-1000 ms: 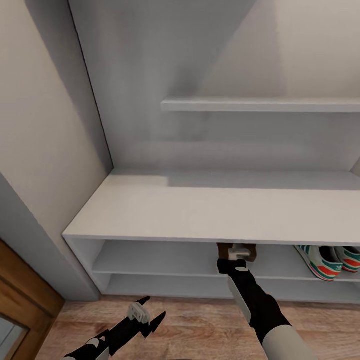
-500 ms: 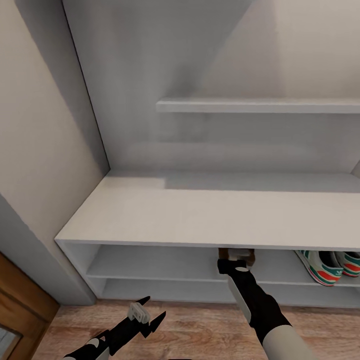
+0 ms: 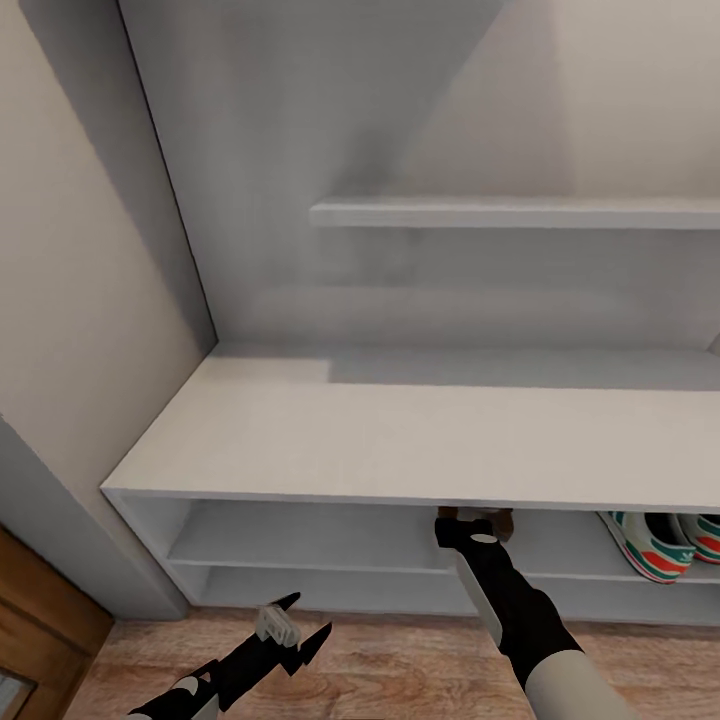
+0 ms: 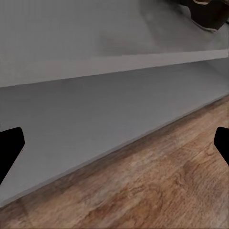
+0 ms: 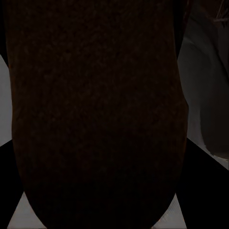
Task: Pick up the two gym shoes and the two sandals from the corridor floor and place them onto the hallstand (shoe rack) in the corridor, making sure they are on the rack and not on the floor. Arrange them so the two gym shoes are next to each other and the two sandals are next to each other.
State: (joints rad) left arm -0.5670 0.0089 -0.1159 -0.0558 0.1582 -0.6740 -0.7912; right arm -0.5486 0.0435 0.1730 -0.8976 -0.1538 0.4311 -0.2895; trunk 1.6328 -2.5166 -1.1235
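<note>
Right hand (image 3: 478, 520) gripping a brown sandal (image 5: 95, 114) under the hallstand (image 3: 400, 440) top, gym shoes (image 3: 655, 545) shelved rightward, left hand (image 3: 295, 625) spread wide; early release risks dropping the sandal to the floor (image 3: 400, 670)

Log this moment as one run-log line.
right gripper: under bench top, holding sandal at upper shelf | left gripper: open, idle over floor | gym shoes: on hallstand
</note>
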